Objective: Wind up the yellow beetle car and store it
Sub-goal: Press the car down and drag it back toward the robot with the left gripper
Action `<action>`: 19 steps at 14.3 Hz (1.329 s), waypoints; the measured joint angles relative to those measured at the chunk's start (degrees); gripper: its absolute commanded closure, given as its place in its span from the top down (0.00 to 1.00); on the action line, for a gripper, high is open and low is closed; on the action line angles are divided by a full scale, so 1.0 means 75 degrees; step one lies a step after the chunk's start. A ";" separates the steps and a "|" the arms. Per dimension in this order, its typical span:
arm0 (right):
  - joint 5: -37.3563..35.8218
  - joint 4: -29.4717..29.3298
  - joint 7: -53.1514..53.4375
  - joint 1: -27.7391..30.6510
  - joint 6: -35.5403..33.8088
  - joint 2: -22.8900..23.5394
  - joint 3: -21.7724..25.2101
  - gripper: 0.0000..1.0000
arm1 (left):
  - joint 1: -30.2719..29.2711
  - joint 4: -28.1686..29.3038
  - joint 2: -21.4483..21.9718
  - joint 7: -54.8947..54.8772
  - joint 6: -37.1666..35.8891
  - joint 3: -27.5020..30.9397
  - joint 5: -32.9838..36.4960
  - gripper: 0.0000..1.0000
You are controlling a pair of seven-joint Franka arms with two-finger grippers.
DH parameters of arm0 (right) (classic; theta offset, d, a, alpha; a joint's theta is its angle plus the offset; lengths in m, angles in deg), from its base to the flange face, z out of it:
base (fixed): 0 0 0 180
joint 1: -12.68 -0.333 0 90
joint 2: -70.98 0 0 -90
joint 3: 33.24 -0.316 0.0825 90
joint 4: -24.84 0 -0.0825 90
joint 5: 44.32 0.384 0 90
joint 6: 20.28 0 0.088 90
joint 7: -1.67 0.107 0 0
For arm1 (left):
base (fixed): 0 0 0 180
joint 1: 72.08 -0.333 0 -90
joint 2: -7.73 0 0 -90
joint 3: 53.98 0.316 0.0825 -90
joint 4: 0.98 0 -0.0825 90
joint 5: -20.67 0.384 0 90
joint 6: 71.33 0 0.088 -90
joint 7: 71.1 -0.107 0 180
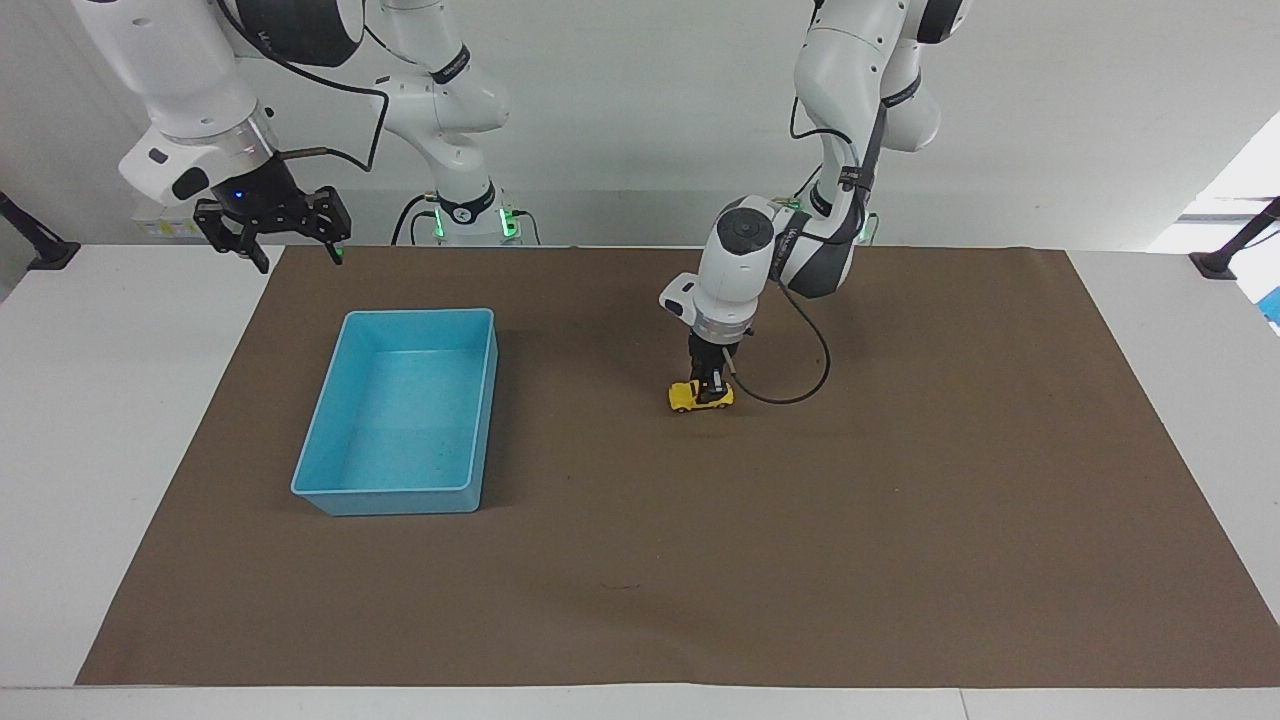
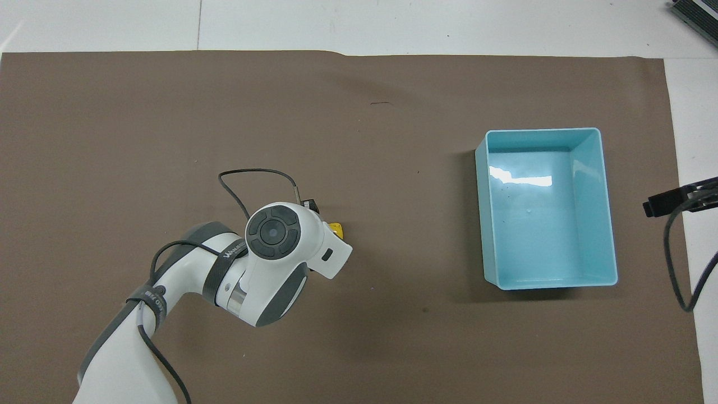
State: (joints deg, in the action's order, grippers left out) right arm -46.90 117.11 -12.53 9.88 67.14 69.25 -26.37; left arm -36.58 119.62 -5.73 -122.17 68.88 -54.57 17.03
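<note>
**Left gripper clamping the toy car on the mat**

The yellow beetle car (image 1: 699,396) is sitting on the brown mat (image 1: 900,520) near the table's middle, well apart from the blue bin (image 1: 330,455). The left gripper (image 1: 712,385) is reaching straight down, its fingers clenched on the car. The right gripper (image 1: 272,228) is waiting in the air over the mat's edge near the bin, its fingers spread and gripping nothing.
</note>
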 measured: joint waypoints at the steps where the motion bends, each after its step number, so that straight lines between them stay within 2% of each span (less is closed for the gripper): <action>1: 0.0000 0.0000 0.0000 0.0000 0.0000 0.0000 0.0000 0.88 | -0.0053 0.0105 0.0075 -0.0157 0.0010 0.0030 0.0000 0.00; 12: 0.0000 0.0005 0.0000 0.0000 0.0000 -0.0001 0.0000 0.88 | -0.1169 0.0599 0.0461 -0.2259 -0.0093 0.0033 -0.0014 0.00; 15: 0.0000 0.0007 0.0000 0.0000 -0.0002 -0.0001 0.0000 0.95 | -0.1443 0.0635 0.0509 -0.2514 -0.0184 0.0034 -0.0015 0.00; 19: 0.0000 0.0007 0.0000 0.0000 -0.0028 -0.0001 0.0000 0.96 | -0.1540 0.0639 0.0518 -0.2598 -0.0219 0.0036 -0.0014 0.00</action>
State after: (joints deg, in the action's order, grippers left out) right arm -46.90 117.17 -12.53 9.88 66.92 69.25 -26.37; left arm -48.13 124.41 -1.84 -141.65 67.24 -54.30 16.92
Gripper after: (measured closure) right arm 0.044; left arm 0.577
